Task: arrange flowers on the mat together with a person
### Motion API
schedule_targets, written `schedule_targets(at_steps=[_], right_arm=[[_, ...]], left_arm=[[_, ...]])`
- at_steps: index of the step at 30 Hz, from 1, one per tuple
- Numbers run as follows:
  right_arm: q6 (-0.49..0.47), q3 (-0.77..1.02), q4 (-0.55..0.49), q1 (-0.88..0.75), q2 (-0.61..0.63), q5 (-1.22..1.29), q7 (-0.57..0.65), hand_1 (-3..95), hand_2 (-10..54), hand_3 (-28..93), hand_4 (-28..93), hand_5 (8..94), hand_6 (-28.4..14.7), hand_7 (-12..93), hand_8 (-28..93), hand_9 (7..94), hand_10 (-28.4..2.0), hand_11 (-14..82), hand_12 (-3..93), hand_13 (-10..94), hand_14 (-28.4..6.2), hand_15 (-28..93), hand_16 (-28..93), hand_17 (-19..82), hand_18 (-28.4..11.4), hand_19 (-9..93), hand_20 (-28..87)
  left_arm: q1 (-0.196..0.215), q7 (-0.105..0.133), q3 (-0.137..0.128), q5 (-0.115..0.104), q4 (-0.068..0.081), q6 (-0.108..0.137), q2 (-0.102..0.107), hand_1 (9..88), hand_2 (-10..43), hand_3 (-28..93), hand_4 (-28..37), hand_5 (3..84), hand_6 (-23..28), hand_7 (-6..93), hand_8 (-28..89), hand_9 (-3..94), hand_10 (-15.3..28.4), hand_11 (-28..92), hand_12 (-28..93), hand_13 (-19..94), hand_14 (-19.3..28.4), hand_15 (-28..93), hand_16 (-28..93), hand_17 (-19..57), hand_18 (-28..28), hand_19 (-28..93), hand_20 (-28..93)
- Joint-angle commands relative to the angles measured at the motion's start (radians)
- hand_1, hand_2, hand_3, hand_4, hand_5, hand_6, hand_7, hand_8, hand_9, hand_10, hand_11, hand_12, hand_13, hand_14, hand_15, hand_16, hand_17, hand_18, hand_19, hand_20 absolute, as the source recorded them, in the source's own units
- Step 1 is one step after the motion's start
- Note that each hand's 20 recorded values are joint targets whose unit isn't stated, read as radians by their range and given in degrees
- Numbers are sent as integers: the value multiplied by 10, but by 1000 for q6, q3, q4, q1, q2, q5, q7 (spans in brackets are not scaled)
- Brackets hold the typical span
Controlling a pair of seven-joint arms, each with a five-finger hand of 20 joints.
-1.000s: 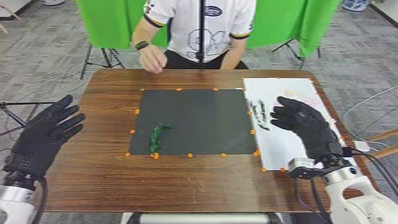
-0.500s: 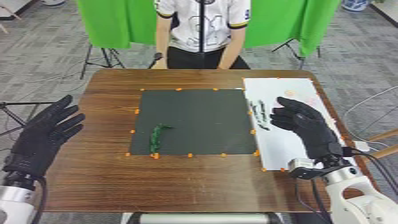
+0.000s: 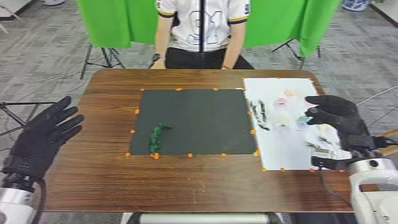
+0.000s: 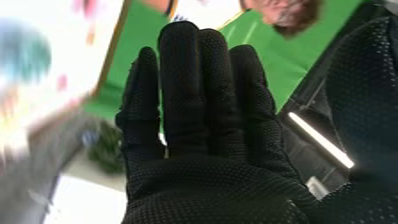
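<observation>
In the head view a green stem with leaves (image 3: 155,138) lies on the left part of the dark mat (image 3: 200,122). The white sheet (image 3: 277,150) to the right holds dark green stems (image 3: 258,114), a pink flower (image 3: 281,101), a pale flower (image 3: 282,121) and a bluish one (image 3: 305,120). My right hand (image 3: 334,116) is over the sheet's right edge, beside the bluish flower. My left hand (image 3: 43,131) is at the table's left edge, fingers straight. In the right wrist view my right hand (image 4: 209,175) has straight fingers and holds nothing.
Orange markers (image 3: 189,155) line the mat's border on the brown wooden table (image 3: 169,185). More greenery (image 3: 320,148) lies on the sheet near my right wrist. A black pole stands behind the table's far edge.
My right hand has moved to the right, uncovering flowers on the sheet. The person's hand has drawn back from the table's far edge. My left hand has stayed still.
</observation>
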Motion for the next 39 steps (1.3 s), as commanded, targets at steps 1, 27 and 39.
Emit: schedule_targets(at_steps=[1,27,39], right_arm=[[-23,58,-40,-57,99,-416,166,332,-95,668,-283,494,-23,345,-135,588,-120,404,299,549,-105,610,227,241,-187,681,376],[-399,37,-1,-77,162,-750,507,425,-95,431,-283,631,-4,359,-122,710,-110,421,339,656,-98,620,259,311,-185,714,362],[-473,30,-3,-67,171,-727,547,367,-95,508,-283,631,-11,345,-116,705,-117,423,343,650,-102,628,260,307,-187,720,352]], left_arm=[[23,5,-8,2,-3,12,-7,265,-50,696,-247,313,27,144,-76,266,109,139,194,217,142,212,42,-78,217,427,93],[7,-13,-4,4,3,15,-1,266,-47,694,-247,313,28,143,-75,265,110,139,195,217,143,216,43,-79,216,427,93],[2,-11,-3,4,7,15,2,267,-44,693,-248,314,28,143,-75,265,109,140,194,218,143,215,41,-79,217,428,93]])
